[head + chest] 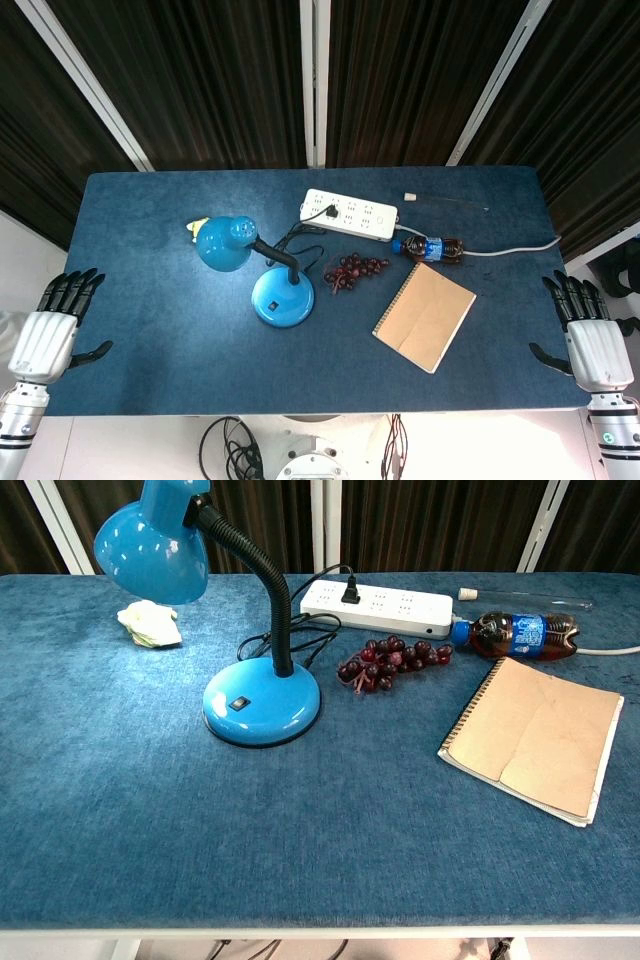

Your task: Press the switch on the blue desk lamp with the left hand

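Blue table [150, 330]: lamp switch [237, 704] well apart from left hand [55, 325].

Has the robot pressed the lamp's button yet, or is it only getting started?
Only getting started, it seems. Nothing looks done: the left hand sits at the table's left edge, fingers spread, holding nothing, well away from the blue lamp. The right hand waits likewise at the right edge. Nothing is in hand. Still left: reaching to the lamp's round base and pressing the small dark switch on top.
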You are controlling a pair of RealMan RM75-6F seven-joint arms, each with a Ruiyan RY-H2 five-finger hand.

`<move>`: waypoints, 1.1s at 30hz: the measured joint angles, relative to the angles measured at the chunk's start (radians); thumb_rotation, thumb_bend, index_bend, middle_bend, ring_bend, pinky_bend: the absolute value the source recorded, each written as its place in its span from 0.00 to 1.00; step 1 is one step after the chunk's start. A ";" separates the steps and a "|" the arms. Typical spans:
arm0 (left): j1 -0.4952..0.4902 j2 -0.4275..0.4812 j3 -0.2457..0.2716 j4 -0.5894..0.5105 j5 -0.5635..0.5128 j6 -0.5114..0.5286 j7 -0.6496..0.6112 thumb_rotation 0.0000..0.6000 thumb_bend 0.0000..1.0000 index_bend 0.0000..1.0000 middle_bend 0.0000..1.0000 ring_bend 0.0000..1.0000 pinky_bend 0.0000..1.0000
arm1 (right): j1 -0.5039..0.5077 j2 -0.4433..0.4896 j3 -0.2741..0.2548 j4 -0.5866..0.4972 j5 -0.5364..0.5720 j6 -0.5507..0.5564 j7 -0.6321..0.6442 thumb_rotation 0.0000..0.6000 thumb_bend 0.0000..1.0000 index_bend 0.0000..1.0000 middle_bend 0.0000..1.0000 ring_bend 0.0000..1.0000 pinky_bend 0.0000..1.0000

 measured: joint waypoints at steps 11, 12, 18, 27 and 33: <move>0.004 0.008 0.007 -0.015 0.012 0.005 0.013 1.00 0.15 0.00 0.02 0.00 0.00 | -0.007 0.001 -0.004 0.007 -0.004 0.010 0.015 1.00 0.07 0.00 0.00 0.00 0.00; 0.003 0.011 0.007 -0.019 0.013 0.004 0.015 1.00 0.15 0.00 0.02 0.00 0.00 | -0.008 0.002 -0.002 0.007 -0.003 0.012 0.017 1.00 0.07 0.00 0.00 0.00 0.00; -0.013 0.013 0.013 -0.031 0.023 -0.029 0.026 1.00 0.15 0.00 0.04 0.00 0.04 | -0.004 0.004 0.001 0.007 0.000 0.005 0.020 1.00 0.07 0.00 0.00 0.00 0.00; -0.081 -0.030 0.026 -0.049 0.049 -0.144 0.048 1.00 0.36 0.02 0.73 0.70 0.76 | -0.006 0.002 -0.002 0.014 -0.005 0.007 0.029 1.00 0.07 0.00 0.00 0.00 0.00; -0.167 -0.089 0.039 -0.055 0.057 -0.307 0.081 1.00 0.42 0.04 0.82 0.78 0.83 | -0.010 0.001 -0.008 0.013 -0.009 0.010 0.029 1.00 0.07 0.00 0.00 0.00 0.00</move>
